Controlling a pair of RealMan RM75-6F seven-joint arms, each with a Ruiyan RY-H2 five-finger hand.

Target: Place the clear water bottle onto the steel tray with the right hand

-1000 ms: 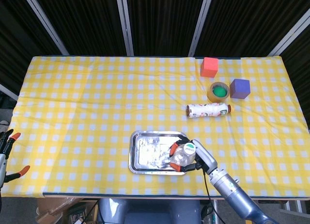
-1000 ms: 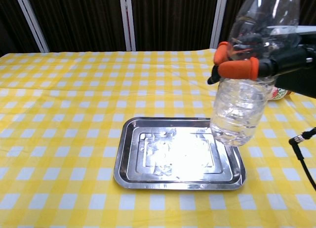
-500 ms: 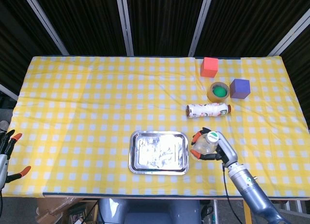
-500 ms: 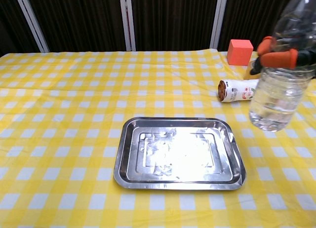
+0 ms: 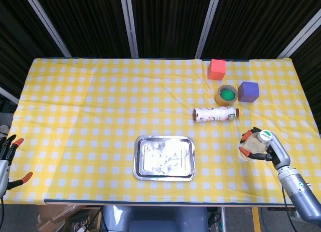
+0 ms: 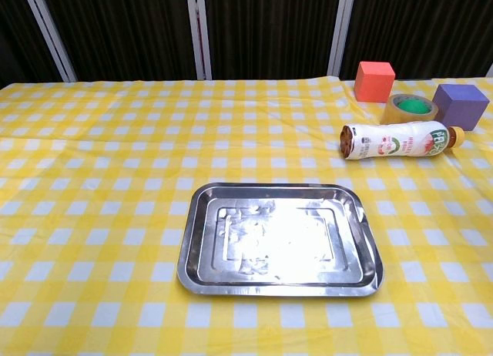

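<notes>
Head view: your right hand (image 5: 266, 148) has its fingers wrapped around the clear bottle (image 5: 256, 145), held well right of the steel tray (image 5: 164, 158), which lies bare. Carry it left over the tray's flat centre, keep it upright, lower gently. Thin clear plastic flexes; the tray's shiny floor looks slick. Left hand (image 5: 7, 161) at the table edge, fingers spread, holding nothing.

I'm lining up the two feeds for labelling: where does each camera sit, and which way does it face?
Head view: high, looking down on the table; shows the left hand and the right hand gripping the clear water bottle.
Chest view: low, facing across the table; no hand shows.
Shared: steel tray, white bottle.
</notes>
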